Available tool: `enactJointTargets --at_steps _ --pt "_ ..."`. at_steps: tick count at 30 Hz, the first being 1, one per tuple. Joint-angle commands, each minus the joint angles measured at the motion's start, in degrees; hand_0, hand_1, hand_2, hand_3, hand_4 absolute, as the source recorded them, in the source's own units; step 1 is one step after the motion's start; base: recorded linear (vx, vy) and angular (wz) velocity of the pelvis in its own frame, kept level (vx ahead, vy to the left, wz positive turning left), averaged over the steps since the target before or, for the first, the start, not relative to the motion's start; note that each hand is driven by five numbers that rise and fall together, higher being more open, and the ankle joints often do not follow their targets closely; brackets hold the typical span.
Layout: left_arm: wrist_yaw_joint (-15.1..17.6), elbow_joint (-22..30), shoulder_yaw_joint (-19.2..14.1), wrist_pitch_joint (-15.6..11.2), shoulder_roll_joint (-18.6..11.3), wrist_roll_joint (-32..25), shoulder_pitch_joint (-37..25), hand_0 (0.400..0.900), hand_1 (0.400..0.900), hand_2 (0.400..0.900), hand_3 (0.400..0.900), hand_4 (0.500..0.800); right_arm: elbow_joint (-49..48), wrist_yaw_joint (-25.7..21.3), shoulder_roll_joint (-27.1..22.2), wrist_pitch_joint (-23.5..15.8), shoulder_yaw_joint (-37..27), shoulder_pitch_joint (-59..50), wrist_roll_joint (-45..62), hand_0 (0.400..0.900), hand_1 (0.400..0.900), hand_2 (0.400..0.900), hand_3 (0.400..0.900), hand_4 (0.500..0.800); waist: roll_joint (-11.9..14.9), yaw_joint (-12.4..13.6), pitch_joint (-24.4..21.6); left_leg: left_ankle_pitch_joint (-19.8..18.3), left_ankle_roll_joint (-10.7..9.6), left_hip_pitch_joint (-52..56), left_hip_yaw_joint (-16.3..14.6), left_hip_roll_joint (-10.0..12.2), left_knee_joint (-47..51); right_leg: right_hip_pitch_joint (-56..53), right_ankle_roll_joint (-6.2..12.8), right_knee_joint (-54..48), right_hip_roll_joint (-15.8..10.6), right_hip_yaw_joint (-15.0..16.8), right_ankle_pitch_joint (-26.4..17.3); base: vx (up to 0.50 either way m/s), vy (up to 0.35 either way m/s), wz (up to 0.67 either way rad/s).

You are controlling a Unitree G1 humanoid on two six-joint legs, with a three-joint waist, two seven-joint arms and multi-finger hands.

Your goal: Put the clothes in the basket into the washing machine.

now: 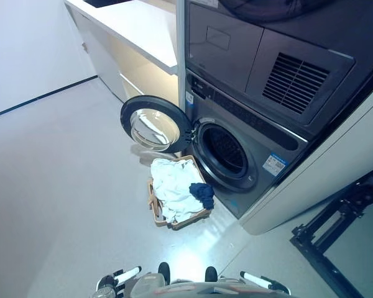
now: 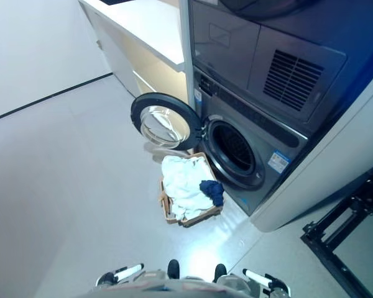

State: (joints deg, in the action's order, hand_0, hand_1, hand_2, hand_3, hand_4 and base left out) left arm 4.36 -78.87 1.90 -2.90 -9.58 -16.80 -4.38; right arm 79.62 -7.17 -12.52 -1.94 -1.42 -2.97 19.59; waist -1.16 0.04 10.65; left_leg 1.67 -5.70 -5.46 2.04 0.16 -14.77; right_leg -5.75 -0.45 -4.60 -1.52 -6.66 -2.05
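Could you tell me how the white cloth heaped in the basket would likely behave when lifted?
The crumpled white cloth looks floppy, so it would probably drape and trail. Heaped above the brown woven basket rim, it may drag the small dark blue garment along.

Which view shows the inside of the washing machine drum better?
The left eye view, slightly: the drum opening faces it a little more, so more of the dark inside shows. The right eye view shows the same drum, somewhat narrower, beside the open door. Neither shows any clothes inside.

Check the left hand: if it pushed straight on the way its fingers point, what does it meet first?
The bare floor, probably. The left hand points almost straight down over bare floor; the wicker basket of clothes lies off to the side of its path. Depth is unclear.
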Motion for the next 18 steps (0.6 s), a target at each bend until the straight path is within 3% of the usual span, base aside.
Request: enactJointTargets --at_steps 1,4,6,9,12,18 --pt "0.8 0.1 0.3 -1.3 0.5 -4.4 -0.8 0.9 0.9 0.9 0.9 0.8 -2.4 -1.8 -4.1 -2.5 0.3 -2.6 0.3 0.9 0.9 0.9 0.9 0.8 0.7 0.0 3.3 -1.6 2.2 -8.1 -1.1 -1.4 -21.6 -1.0 0.2 6.0 0.6 -0.8 9.8 0.01 -0.069 0.11" --pt "1.2 -0.2 -0.1 -1.4 0.8 -5.5 -0.3 0.9 0.9 0.9 0.9 0.8 -2.5 -2.1 -4.2 -2.7 0.4 -3.3 0.6 0.9 0.9 0.9 0.9 0.8 0.4 -0.4 3.1 -3.0 2.4 -9.6 -3.0 -1.0 -15.3 -0.7 0.3 6.6 0.4 -1.3 10.8 0.1 -0.005 0.11" --pt "1.6 -0.3 -0.5 -1.4 0.9 -6.0 0.0 0.9 0.9 0.9 0.9 0.8 -2.5 -2.2 -4.2 -2.8 0.8 -3.8 0.5 0.9 0.9 0.9 0.9 0.8 0.4 -0.3 2.3 -3.2 2.6 -8.7 -3.8 -1.4 -5.7 -1.6 1.03 5.4 0.7 -1.4 11.1 0.21 0.066 -0.03" --pt "2.0 -1.0 -0.9 -1.5 1.0 -6.2 0.6 0.9 0.9 0.9 0.9 0.8 -2.4 -2.4 -4.1 -3.1 1.5 -4.0 -0.2 0.9 0.9 0.9 0.9 0.8 0.3 0.1 1.2 2.5 1.8 -7.5 -1.9 -1.5 10.7 -4.2 1.88 3.2 1.5 -1.2 11.7 0.28 0.13 -0.13" --pt "2.1 -1.8 -1.2 -1.3 0.6 -6.0 1.0 0.9 0.9 0.9 0.9 0.8 -2.1 -2.2 -3.6 -3.0 1.4 -4.0 -0.5 0.9 0.9 0.9 0.9 0.8 1.0 0.3 -0.5 4.3 2.0 -5.0 -3.4 -0.5 14.7 -6.5 2.72 2.3 1.0 -1.0 12.6 0.35 0.209 -0.14" --pt "1.4 -0.9 -0.9 -1.2 -0.9 -4.5 0.4 0.9 0.9 0.9 0.9 0.8 -2.2 -1.4 -1.4 -2.8 2.1 -4.7 -0.7 0.9 0.9 0.9 0.9 0.8 4.5 2.2 -3.1 -1.3 5.7 -3.8 -5.0 -2.2 11.5 -4.3 6.08 7.5 -2.8 0.4 12.2 0.33 0.297 -0.18"
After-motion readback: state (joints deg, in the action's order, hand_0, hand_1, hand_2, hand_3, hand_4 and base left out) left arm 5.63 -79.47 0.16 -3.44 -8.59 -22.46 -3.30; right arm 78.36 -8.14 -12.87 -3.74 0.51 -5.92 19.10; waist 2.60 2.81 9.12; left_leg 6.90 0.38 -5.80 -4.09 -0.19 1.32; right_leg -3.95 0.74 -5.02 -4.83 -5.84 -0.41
